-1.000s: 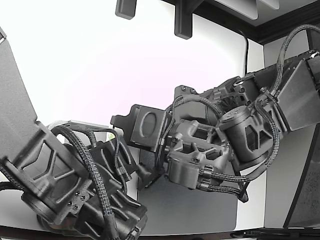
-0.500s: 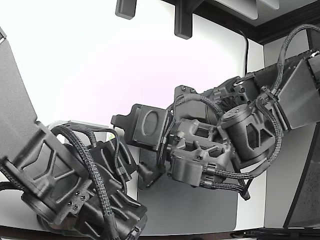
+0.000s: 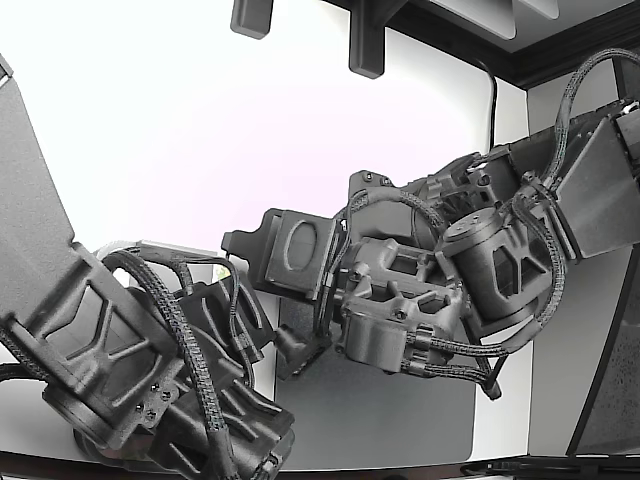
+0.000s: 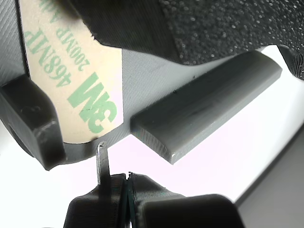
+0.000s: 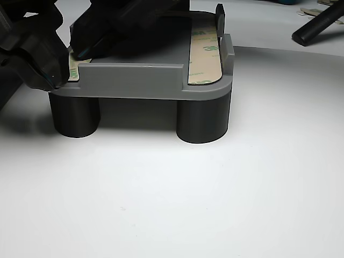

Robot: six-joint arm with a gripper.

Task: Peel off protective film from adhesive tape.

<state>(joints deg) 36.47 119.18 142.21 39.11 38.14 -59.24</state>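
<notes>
A grey holder stands on 2 dark round legs on the white bench. A cream tape strip w/ green 3M print lies flat along its side at the other view's right. In the wrist view the pincer sits just below the strip's end, tips pressed together, a thin metal blade poking up beside it, nothing pinched.

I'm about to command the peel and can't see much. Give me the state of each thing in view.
Tape liner strip near the gripper: flat on the part, not lifted.
Second tape strip: flat, liner on, untouched.
Gray part: upright on its round legs.
Gripper: shut, blade tip just short of the strip's end.
</notes>
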